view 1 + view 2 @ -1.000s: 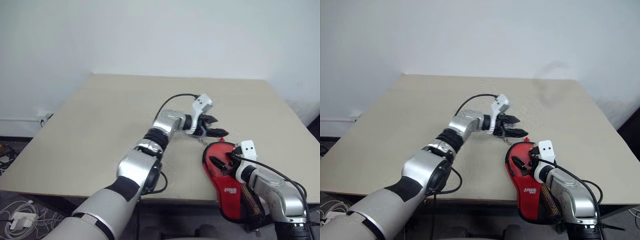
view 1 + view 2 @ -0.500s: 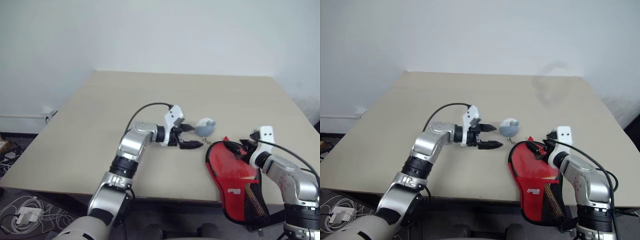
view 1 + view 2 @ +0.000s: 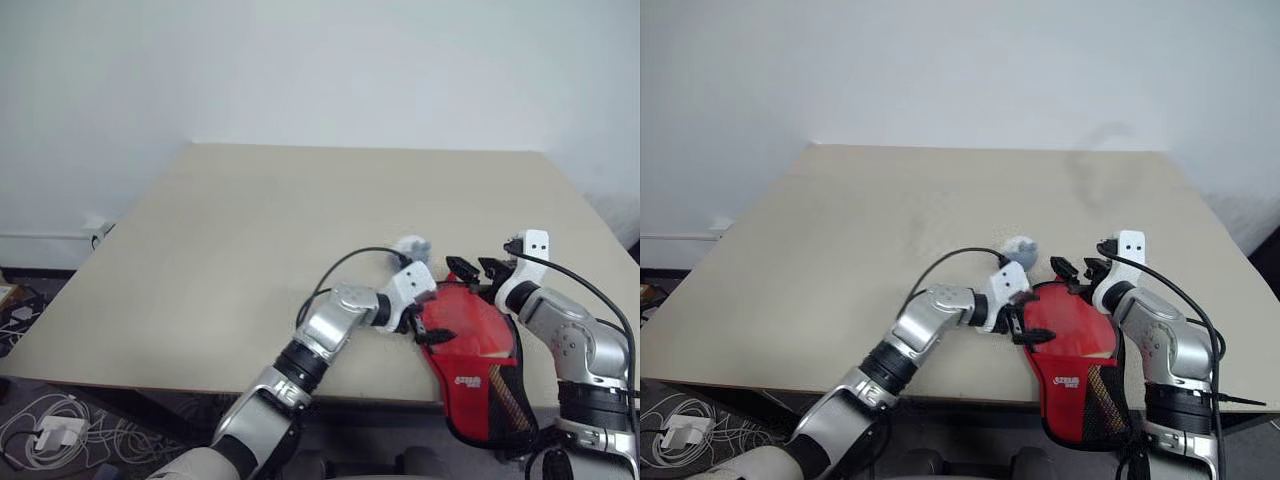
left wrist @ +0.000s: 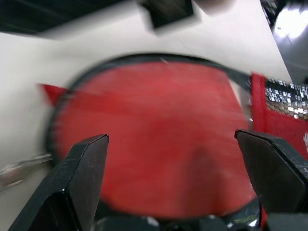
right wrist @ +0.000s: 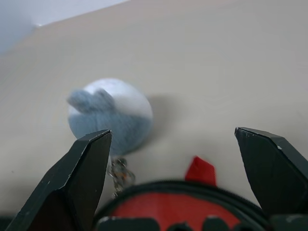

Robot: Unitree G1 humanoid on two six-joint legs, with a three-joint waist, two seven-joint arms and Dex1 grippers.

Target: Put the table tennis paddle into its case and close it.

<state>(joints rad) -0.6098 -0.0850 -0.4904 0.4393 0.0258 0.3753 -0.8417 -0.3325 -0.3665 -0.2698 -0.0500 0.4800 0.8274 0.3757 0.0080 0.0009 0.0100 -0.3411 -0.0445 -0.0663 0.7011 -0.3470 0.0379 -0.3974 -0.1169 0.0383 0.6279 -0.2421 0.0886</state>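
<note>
The red case is seen lying at the near right edge of the beige counter, its netted lower end hanging over that edge, while the paddle cannot be told apart from it. The left gripper is reached across to the case's left rim with the forearm bent low over the counter, its fingers spread wide around the round red face and nothing held. The right gripper is held at the case's far rim with the wrist raised, its fingers also spread wide and empty, pointed toward a small grey-and-white plush keychain lying just beyond the case.
</note>
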